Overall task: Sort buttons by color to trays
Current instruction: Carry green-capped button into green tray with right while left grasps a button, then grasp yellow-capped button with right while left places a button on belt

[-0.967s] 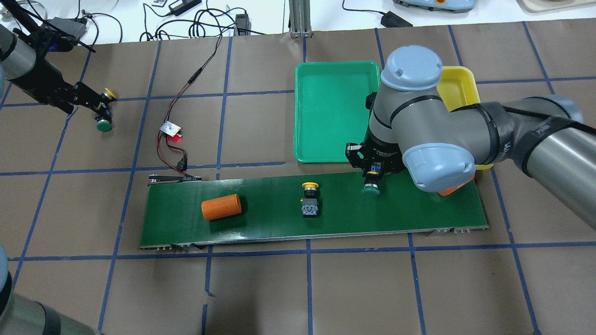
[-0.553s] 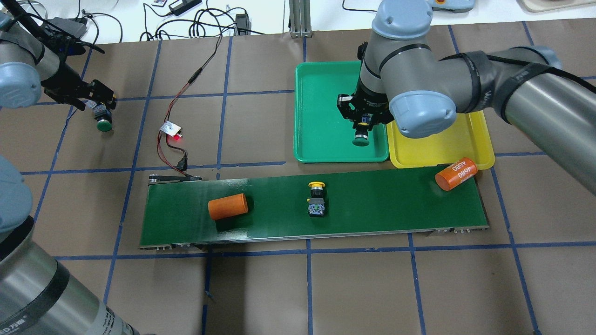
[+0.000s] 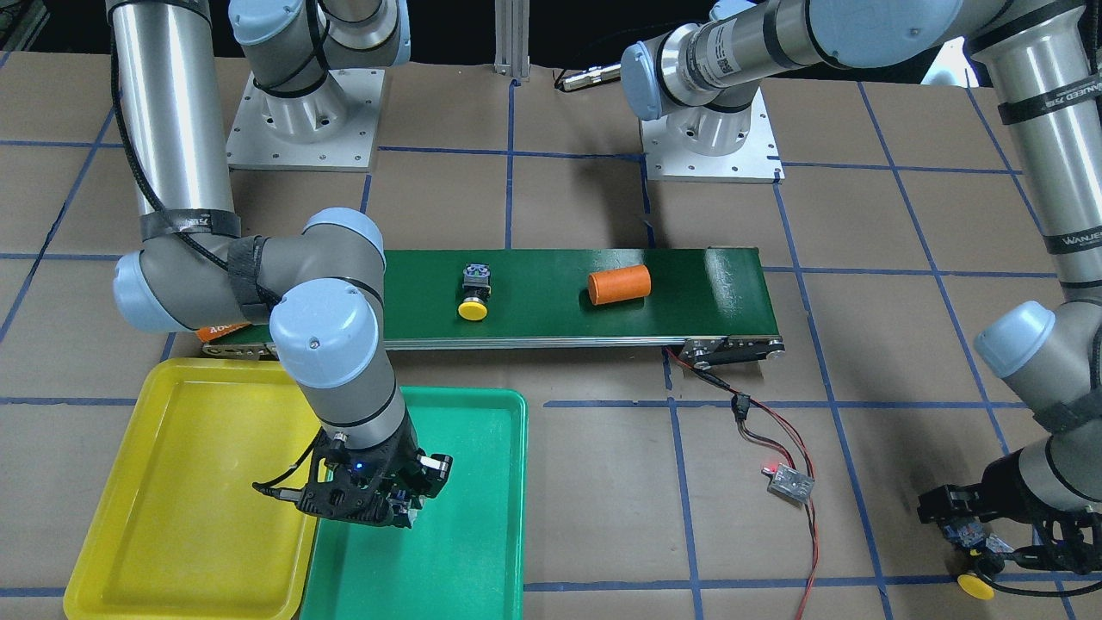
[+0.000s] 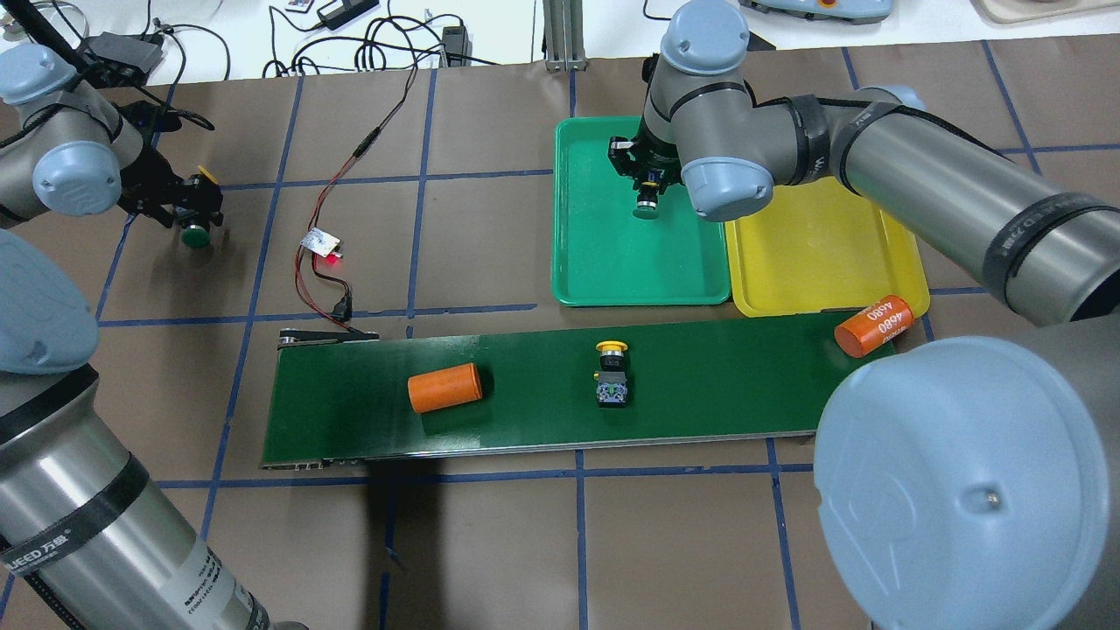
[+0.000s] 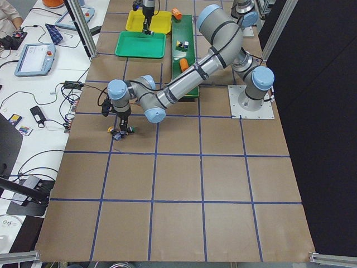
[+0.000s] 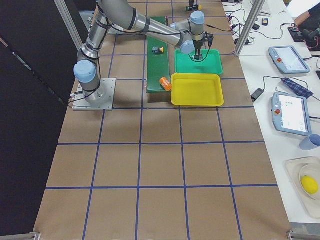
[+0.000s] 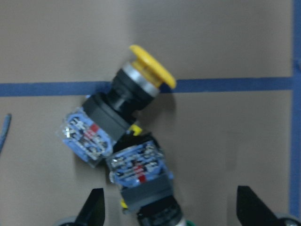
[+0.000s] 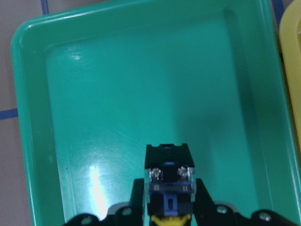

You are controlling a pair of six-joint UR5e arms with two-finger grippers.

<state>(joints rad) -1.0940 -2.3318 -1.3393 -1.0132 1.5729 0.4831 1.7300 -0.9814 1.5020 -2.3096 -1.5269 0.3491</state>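
My right gripper (image 4: 647,185) hangs over the green tray (image 4: 604,262), shut on a green button (image 4: 647,210); the right wrist view shows its black-and-blue body (image 8: 168,186) clamped between the fingers. The yellow tray (image 4: 822,262) lies beside it. A yellow button (image 4: 612,350) lies on the conveyor belt (image 4: 717,385). At the far left my left gripper (image 4: 188,208) is open and low over two touching buttons on the table, a yellow one (image 7: 146,70) and a green one (image 7: 141,176) whose body lies between the fingers.
An orange cylinder (image 4: 444,388) lies on the belt's left part and another one marked 4680 (image 4: 872,325) at its right end. A small circuit board (image 4: 319,241) with red and black wires lies left of the green tray.
My right gripper carried the green button off the belt and farther back over the green tray. The belt's yellow button and cylinders drifted right. The left arm swung over its two buttons.
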